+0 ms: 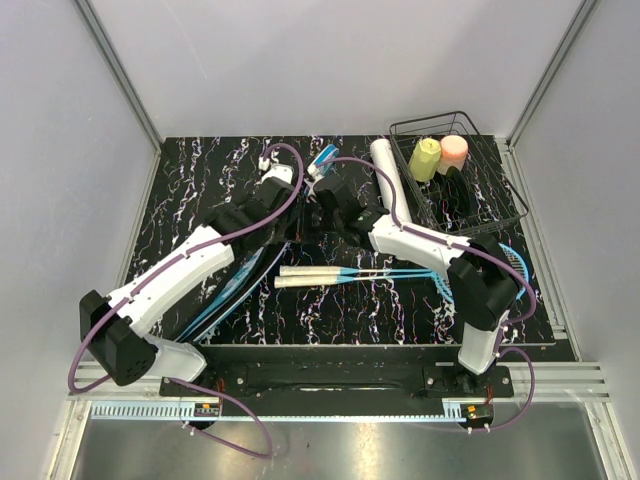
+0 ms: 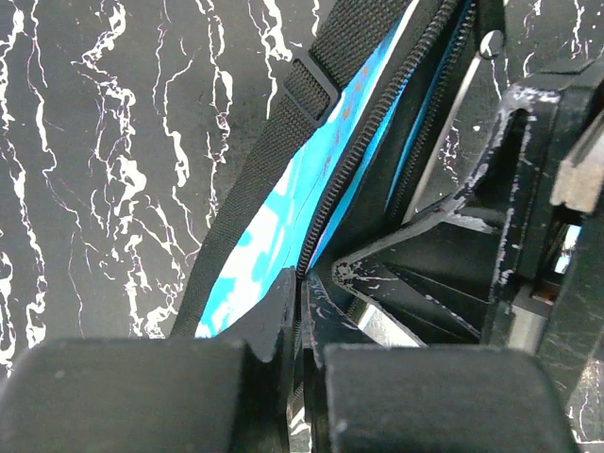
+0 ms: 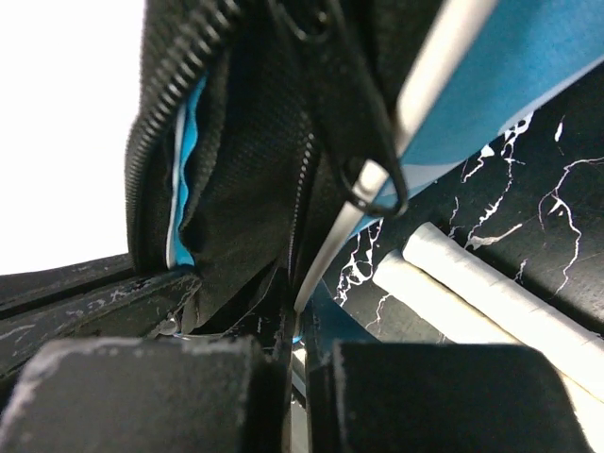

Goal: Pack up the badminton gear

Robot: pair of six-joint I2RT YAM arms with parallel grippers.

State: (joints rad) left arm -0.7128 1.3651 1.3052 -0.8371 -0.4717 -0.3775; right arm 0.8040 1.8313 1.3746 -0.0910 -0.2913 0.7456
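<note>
both left fingers and right fingers pinch the cover; black marbled table, grey walls

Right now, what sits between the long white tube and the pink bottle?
The yellow bottle and the wall of the black wire basket lie between the white tube and the pink bottle, as the top view shows.

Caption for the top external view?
Left arm and right arm meet at the blue cover; two rackets lie nearby, white tube beside the wire basket.
</note>
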